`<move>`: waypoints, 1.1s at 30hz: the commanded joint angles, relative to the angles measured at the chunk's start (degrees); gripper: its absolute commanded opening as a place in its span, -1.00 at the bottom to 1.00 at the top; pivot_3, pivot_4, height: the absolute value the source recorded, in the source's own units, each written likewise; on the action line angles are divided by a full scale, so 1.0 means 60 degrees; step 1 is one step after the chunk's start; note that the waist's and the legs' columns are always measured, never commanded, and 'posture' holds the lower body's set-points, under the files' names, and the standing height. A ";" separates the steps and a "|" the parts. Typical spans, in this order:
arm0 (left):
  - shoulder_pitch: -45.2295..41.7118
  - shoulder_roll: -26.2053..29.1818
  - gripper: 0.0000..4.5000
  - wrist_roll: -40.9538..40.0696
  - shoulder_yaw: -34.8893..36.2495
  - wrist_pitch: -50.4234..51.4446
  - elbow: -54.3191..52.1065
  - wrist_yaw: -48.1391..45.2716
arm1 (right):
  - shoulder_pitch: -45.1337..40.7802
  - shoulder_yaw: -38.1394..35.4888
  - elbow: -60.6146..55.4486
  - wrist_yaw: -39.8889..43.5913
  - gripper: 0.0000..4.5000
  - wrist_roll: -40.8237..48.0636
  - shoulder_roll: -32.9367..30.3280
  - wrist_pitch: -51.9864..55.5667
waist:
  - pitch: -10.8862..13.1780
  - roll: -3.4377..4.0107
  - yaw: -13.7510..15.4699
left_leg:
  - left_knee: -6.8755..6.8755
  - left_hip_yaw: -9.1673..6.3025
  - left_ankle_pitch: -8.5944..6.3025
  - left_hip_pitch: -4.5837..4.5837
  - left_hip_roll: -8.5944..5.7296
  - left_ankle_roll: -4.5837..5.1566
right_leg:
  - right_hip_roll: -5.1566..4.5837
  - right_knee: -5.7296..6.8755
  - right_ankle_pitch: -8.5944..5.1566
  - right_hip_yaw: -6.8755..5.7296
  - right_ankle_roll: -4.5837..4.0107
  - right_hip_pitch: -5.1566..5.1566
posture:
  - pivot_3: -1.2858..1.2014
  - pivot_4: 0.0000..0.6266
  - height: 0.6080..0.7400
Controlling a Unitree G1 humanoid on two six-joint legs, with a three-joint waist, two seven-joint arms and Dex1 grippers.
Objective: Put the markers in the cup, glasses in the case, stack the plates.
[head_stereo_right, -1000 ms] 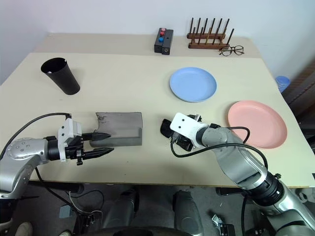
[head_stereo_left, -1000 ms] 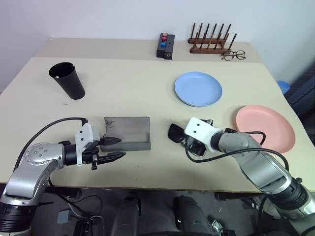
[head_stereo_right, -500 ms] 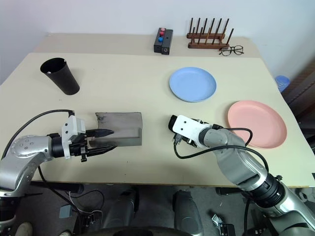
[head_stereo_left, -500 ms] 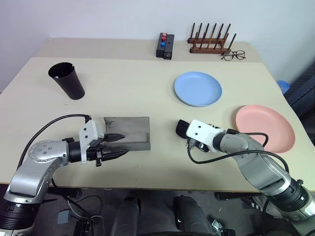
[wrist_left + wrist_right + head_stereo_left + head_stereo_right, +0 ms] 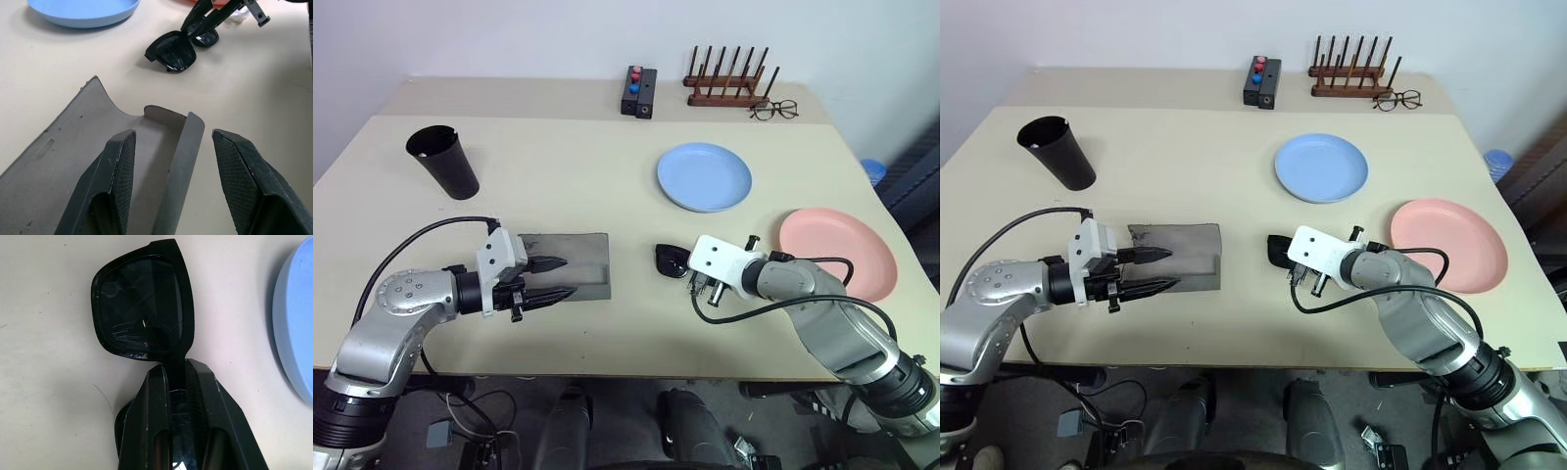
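The black sunglasses (image 5: 670, 260) lie on the table right of centre, one lens (image 5: 139, 308) lying flat. My right gripper (image 5: 686, 267) is shut on the glasses at the bridge (image 5: 176, 364). The grey case (image 5: 579, 258) lies open just left of them. My left gripper (image 5: 564, 277) is open, its fingers (image 5: 120, 161) hovering over the case's open lid (image 5: 73, 147). The black cup (image 5: 445, 163) stands upright at the far left. The light blue plate (image 5: 704, 176) and the pink plate (image 5: 838, 253) sit apart on the right. The markers are out of view.
A black box with red and blue buttons (image 5: 639, 91), a wooden peg rack (image 5: 729, 84) and wire-framed spectacles (image 5: 773, 110) line the back of the table. The table's front edge runs close below both grippers.
My right gripper has shut on the glasses, which turned and slid a little to the right. My left gripper edged right, further over the case.
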 commanded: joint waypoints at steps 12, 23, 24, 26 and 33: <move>0.1255 0.0063 0.13 -0.0606 0.1996 -0.0438 0.0238 0.0214 | -0.1333 -0.0543 -0.0368 0.0891 -0.98 0.0760 0.1108 -0.0329 | 0.0002 0.0003 -0.0161 | -0.0009 -0.0001 0.0000 0.0000 0.0002 0.0000 | 0.0002 0.0003 0.0001 -0.0001 -0.0001 -0.0009 | 0.03 -0.52 1.00; 0.2586 0.0721 0.13 -0.0251 0.3759 -0.1727 0.1987 -0.0558 | -0.3473 0.0143 0.0863 0.0782 -0.98 0.1988 0.4309 0.0326 | 0.0004 0.0008 -0.0215 | -0.0020 -0.0001 0.0000 -0.0002 0.0003 0.0000 | 0.0001 0.0003 0.0001 -0.0001 -0.0002 -0.0019 | 0.03 -0.52 1.00; 0.2705 0.0753 0.13 -0.0255 0.3837 -0.1762 0.1998 -0.0596 | -0.3617 0.0267 0.1077 0.0712 -0.98 0.2016 0.4620 0.0321 | 0.0003 0.0006 -0.0223 | -0.0021 -0.0001 0.0000 -0.0004 0.0003 0.0000 | 0.0001 0.0002 0.0001 -0.0001 -0.0002 -0.0020 | 0.03 -0.52 1.00; 0.2900 0.0762 0.13 -0.0277 0.3972 -0.1791 0.1952 -0.0597 | -0.3752 0.0427 0.1480 0.0576 -0.98 0.2152 0.5235 0.0362 | 0.0004 0.0007 -0.0228 | -0.0024 0.0000 -0.0001 -0.0005 0.0002 -0.0001 | -0.0002 -0.0002 0.0001 -0.0001 -0.0003 -0.0020 | 0.03 -0.52 1.00; 0.3307 0.0678 0.13 -0.0300 0.4073 -0.1840 0.1660 -0.0467 | -0.3647 0.0889 0.2164 0.0215 -0.98 0.2118 0.5904 0.0659 | 0.0004 0.0008 -0.0235 | -0.0040 0.0000 0.0000 -0.0004 0.0004 -0.0002 | 0.0000 0.0003 0.0002 -0.0001 -0.0003 -0.0031 | 0.03 -0.52 1.00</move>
